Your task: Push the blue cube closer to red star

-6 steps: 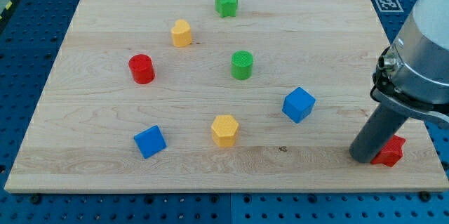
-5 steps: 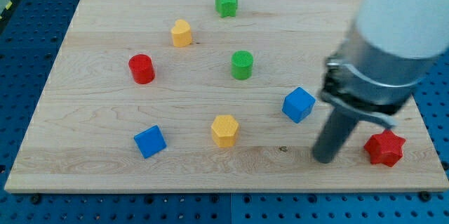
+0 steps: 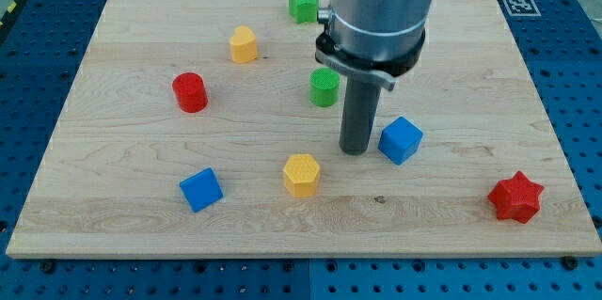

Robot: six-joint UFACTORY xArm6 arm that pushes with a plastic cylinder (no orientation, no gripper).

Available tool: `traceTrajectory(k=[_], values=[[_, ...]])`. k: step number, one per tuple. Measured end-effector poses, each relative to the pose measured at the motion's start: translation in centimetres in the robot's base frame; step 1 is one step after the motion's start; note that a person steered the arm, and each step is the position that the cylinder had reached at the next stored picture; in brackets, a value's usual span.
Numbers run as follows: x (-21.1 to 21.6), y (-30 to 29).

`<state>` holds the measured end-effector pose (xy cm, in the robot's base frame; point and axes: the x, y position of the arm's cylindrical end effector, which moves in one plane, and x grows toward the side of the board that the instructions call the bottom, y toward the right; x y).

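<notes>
I have swung my tip (image 3: 355, 152) from beside the red star (image 3: 516, 197) at the frame's lower right to just left of the blue cube (image 3: 401, 140), right of centre on the desk (image 3: 113, 197). Cube and star remain well apart. There are no fingers, only a rod. I judge it now placed to shove the cube rightward and down.

My tip (image 3: 355, 152) down on the board, rod upright

lab | blue pegboard bench (image 3: 38, 74); fiducial marker (image 3: 520, 4); wooden board (image 3: 141, 150)
</notes>
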<state>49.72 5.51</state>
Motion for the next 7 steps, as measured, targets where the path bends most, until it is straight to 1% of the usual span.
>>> traceTrajectory(k=[1, 2, 4, 6, 7], values=[[-1.2, 0.0], [-1.2, 0.1], [-1.2, 6.3], [1.1, 7.4], [3.2, 7.6]])
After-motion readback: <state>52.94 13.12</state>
